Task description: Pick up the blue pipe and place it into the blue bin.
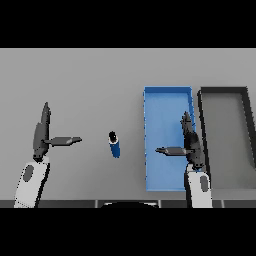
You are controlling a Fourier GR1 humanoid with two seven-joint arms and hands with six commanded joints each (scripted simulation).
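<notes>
pipe [114, 145], blue with a dark cap at its far end, lies on the grey surface [90, 80] a little left of the blue bin [167, 97] and apart from it, its length running roughly away from the robot with a slight tilt. nothing touches it. the blue bin is a long shallow rectangular tray set with its long side pointing away from the robot; just beside it on the right stands a second tray of like shape, a dark-rimmed grey bin [223, 92], the two close together but with a thin strip of surface between them.

the left hand [40, 137] hovers at the left of the view, well apart from the pipe, its fingers straight and pointing away from the robot, its thumb stretched out sideways toward the pipe; it is released and holds nothing. the right hand [192, 145] hangs over the right part of the blue bin, near the wall that faces the grey bin, fingers likewise straight and pointing away, thumb stretched out to the left over the bin's floor; it too is released and empty. the pipe lies between the two hands, closer to the left thumb's tip than to the right one.
</notes>
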